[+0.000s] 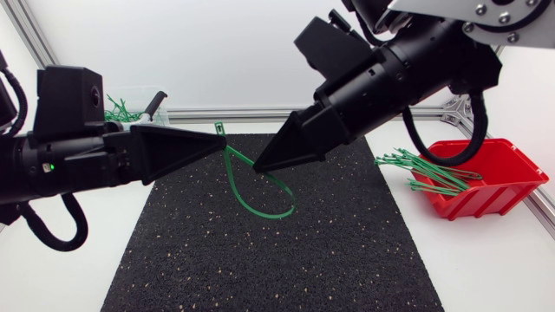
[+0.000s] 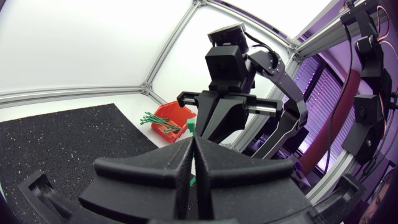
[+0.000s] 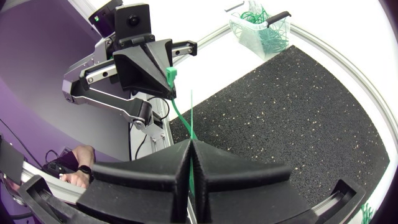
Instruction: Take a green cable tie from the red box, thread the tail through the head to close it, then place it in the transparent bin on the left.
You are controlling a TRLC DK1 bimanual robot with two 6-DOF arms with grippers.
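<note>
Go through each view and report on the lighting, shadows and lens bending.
Head view: even light, no hard shadows on the black mat; the left gripper and right gripper read as flat black beside the green cable tie. Left wrist view: the frame rail bows with the fisheye. Right wrist view: the mat's edge curves; the transparent bin nearly merges into bright white.

In the head view you get only one end of the transparent bin [image 1: 143, 106]; the rest sits behind the left arm [image 1: 78, 143]. The green cable tie [image 1: 260, 198] disappears where the left gripper [image 1: 222, 137] and right gripper [image 1: 257, 165] pinch it, and it is too small there to tell whether the tail is through the head. In the left wrist view, the closed fingers [image 2: 155, 173] cover the loop, leaving you only green scraps at their tips.
</note>
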